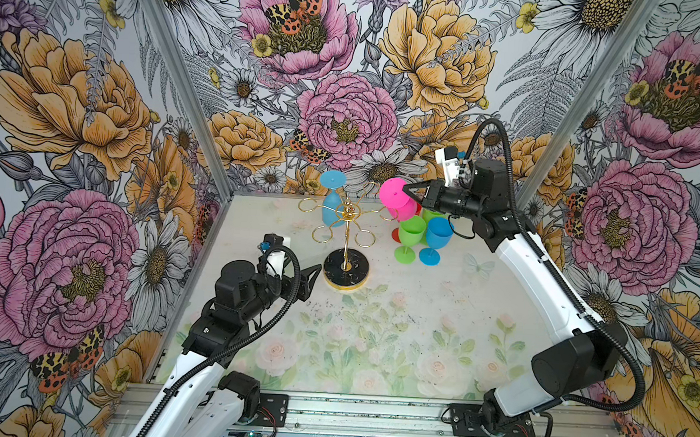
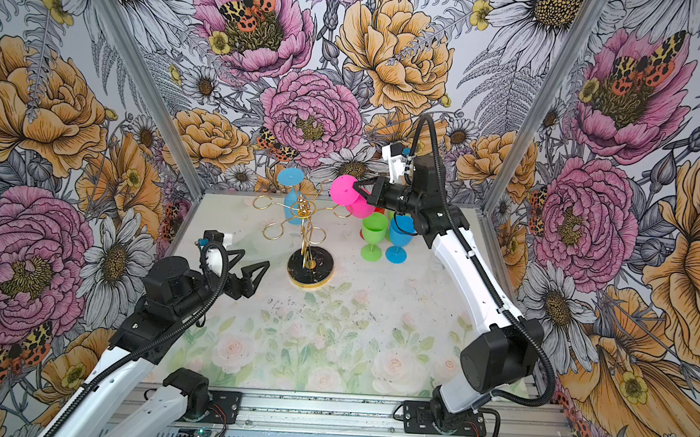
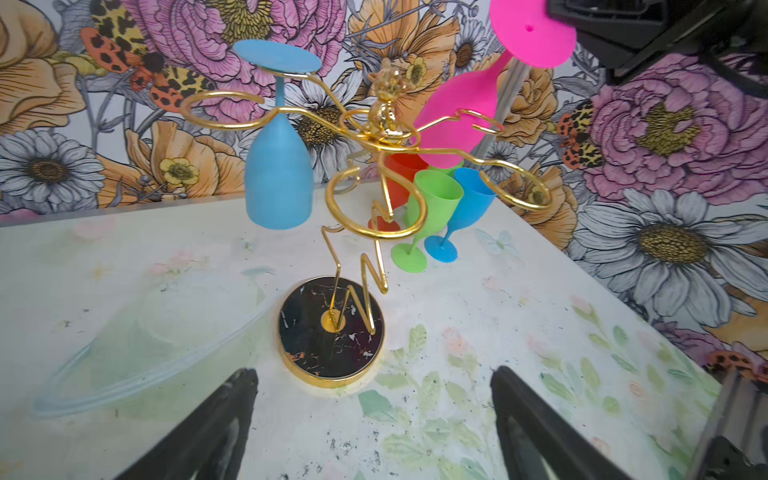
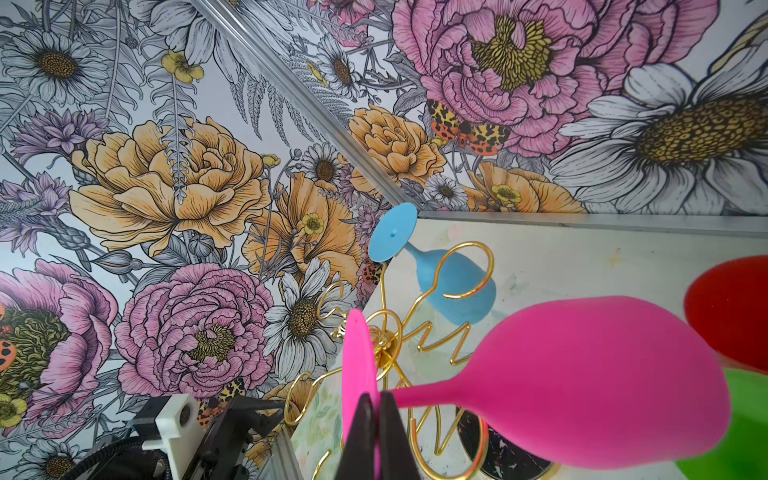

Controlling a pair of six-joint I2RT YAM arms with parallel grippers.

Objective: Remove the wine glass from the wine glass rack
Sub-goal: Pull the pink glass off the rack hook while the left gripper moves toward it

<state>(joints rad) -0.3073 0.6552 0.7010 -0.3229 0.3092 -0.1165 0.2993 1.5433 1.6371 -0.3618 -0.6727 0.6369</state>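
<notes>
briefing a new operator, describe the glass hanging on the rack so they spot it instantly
Find the gold wine glass rack mid-table. On its far-left arm hangs a pale blue wine glass, upside down. The pink glass beside it is gripped and tilted; the other glasses stand upright.

The pink glass (image 1: 392, 193) is held inverted, tilted, beside the gold rack (image 1: 337, 268); a blue glass (image 1: 331, 210) is hung there.

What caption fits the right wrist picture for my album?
Right claw pinching the pink wine glass by its foot, with the gold wine glass rack and a hanging light blue wine glass behind.
</notes>
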